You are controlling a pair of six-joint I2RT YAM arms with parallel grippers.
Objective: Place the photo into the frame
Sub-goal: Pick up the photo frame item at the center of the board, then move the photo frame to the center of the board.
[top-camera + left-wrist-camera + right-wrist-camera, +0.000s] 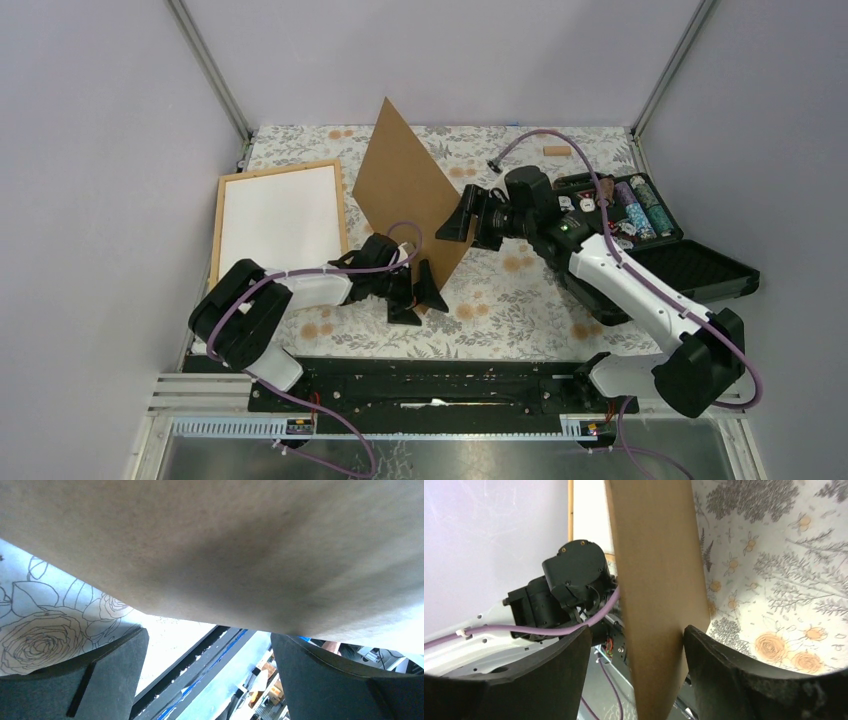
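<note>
Barely begun, by the look of it. No sign of the photo in any view (perhaps behind the board or beneath it; cannot tell), so nothing placed in the frame (280, 168), lying flat on the floral-covered bench (520, 310) with only white showing inside its wooden rim.

Just right of the frame, a brown backing board (405, 190) tilted up on edge between the two arms. Left hand (418, 298) under the board's lower edge, fingers spread wide, gripping nothing. Right hand (462, 222) straddling the board's edge farthest from the frame, fingers apart: one pad against the board, a gap on the other side, so not yet clamped.

Left to do, judging from this: getting the board aside, finding the photo, laying it in the frame, closing the back.

Well right of the frame, an open black case (700, 265) of coloured rolls; farther back on that side, a small wooden peg (555, 150). Main obstacle: the board itself, loosely propped, liable to slip or topple onto the frame.
</note>
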